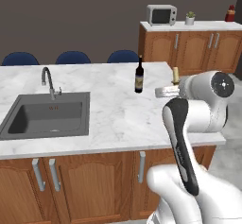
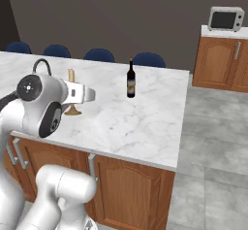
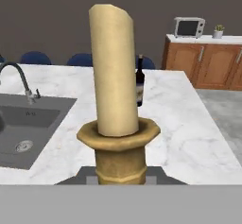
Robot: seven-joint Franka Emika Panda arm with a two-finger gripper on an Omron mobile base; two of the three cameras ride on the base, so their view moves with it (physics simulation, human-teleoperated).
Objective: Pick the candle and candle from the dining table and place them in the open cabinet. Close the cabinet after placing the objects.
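Between the fingers [image 3: 121, 180], clenched on its brass holder, stands the thick cream candle [image 3: 115, 72], upright above the marble surface [image 3: 179, 124]. Beyond them stands a wine bottle [image 3: 140, 83]; off left, the sink [image 3: 28, 124].

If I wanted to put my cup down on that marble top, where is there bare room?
Bare marble spreads between the sink and the wine bottle, and from the bottle to the table's near right corner. It is crowded where the arm works: the candle, held at its brass holder, stands there beside the bottle.
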